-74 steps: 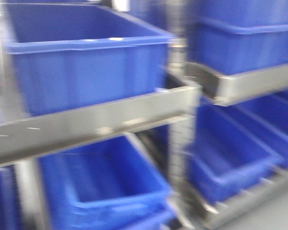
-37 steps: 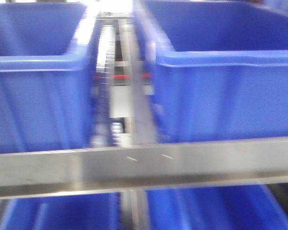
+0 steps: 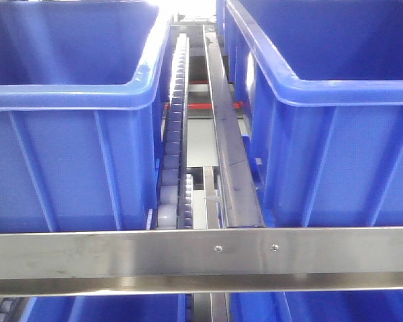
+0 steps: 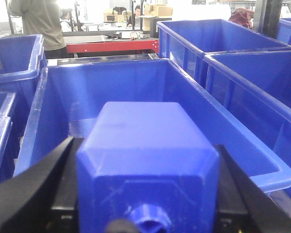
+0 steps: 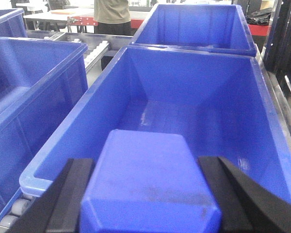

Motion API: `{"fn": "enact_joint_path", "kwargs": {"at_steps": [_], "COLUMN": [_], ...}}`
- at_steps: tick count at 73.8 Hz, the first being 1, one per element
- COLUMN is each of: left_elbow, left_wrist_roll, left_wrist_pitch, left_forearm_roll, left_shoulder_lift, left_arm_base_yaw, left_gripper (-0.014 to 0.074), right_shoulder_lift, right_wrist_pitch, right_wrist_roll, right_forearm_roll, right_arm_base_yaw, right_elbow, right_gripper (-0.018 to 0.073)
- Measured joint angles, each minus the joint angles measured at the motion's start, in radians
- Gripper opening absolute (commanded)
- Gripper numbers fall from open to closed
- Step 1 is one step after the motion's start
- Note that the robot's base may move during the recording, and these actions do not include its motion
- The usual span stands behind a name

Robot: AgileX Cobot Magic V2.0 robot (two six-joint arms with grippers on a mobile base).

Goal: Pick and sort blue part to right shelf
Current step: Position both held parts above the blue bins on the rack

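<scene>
My left gripper (image 4: 145, 167) is shut on a blue part (image 4: 145, 145), a boxy block with a round stub on its near face, black fingers (image 4: 63, 165) pressed on both sides. It hangs over an open blue bin (image 4: 131, 82). My right gripper (image 5: 148, 194) is shut on a second blue part (image 5: 150, 170) above another open blue bin (image 5: 194, 82). In the front view the right shelf shows its brushed-metal front rail (image 3: 201, 253), a white roller track (image 3: 173, 147) and two blue bins (image 3: 67, 161) (image 3: 336, 154). Neither gripper appears in that view.
More blue bins flank each held part (image 4: 252, 92) (image 5: 24, 92). A dark metal divider (image 3: 232, 161) runs between the two bins. Behind the rack a person (image 4: 36, 22) stands by a red-edged table (image 4: 111, 46); another person (image 5: 112, 12) stands at the back.
The front view has swung from an angled look at the rack's corner to a square, sharp look at the gap between two bins behind the front rail.
</scene>
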Motion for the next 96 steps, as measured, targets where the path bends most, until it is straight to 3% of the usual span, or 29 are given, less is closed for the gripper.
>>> {"fn": "enact_joint_path", "kwargs": {"at_steps": [53,65,83,96], "left_elbow": [0.000,0.000,-0.135,-0.283], "left_wrist_roll": [0.000,0.000,0.000,-0.075], "left_wrist_pitch": [0.000,-0.034,-0.078,-0.100], "left_forearm_roll": [0.000,0.033,0.038,0.038], "left_shoulder_lift": [0.000,0.022,0.378,0.705], "left_arm_base_yaw": [0.000,0.000,0.000,0.000], "left_gripper": [0.0303,0.0303,0.0303,0.0303], "right_shoulder_lift": [0.000,0.000,0.000,0.000], "right_wrist_pitch": [0.000,0.000,0.000,-0.006], "right_wrist_roll": [0.000,0.000,0.000,0.000], "right_forearm_roll": [0.000,0.000,0.000,0.000], "right_arm_base_yaw": [0.000,0.000,0.000,0.000], "right_elbow": [0.000,0.000,0.000,0.008], "right_gripper": [0.0281,0.0281,0.0281,0.0281]}}
